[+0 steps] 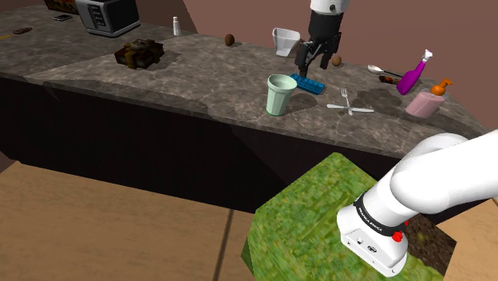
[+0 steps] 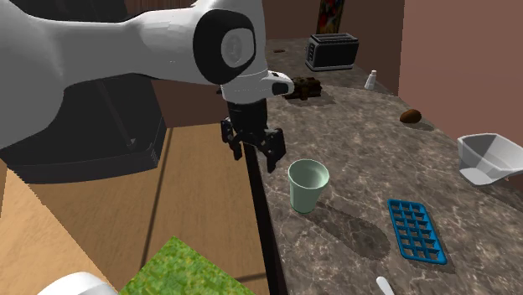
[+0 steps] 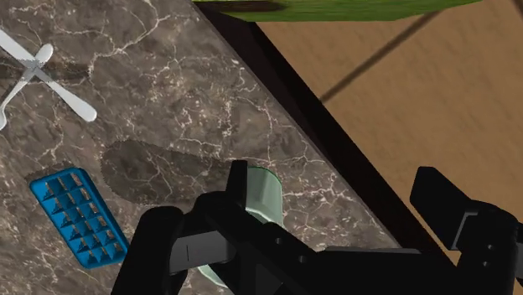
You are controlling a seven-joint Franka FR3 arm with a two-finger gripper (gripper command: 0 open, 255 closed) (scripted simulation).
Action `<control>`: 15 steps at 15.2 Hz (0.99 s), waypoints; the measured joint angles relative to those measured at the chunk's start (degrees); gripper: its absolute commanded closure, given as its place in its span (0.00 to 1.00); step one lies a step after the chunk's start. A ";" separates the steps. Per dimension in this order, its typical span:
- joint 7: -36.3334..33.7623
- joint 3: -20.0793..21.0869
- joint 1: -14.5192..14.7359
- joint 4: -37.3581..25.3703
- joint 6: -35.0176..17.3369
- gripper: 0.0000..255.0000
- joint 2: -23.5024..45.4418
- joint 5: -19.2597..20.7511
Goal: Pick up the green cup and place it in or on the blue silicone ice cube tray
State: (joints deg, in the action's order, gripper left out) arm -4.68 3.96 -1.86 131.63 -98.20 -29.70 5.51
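Found the gripper [image 2: 254,156] wide open and empty, hovering above the pale green cup [image 2: 308,186] without touching it. Saw that cup upright by the counter's [image 2: 360,126] front edge, near the blue ice cube tray [image 2: 416,230]. Judged it light, stiff and smooth; best pinched across one rim wall.

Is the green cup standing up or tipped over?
Standing up. The green cup rests on its base on the counter, mouth facing up.
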 measured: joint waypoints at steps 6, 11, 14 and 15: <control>-6.48 1.22 -1.76 -3.42 -8.74 0.00 11.91 1.68; -12.18 1.83 -2.87 -9.34 -13.89 0.00 22.95 3.80; -15.28 1.68 -3.38 -12.67 -16.32 0.00 28.70 5.23; -16.27 1.57 -3.52 -14.20 -17.00 0.00 30.90 5.74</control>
State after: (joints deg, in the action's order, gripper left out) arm -20.95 5.52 -5.38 117.43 -115.19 1.20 11.25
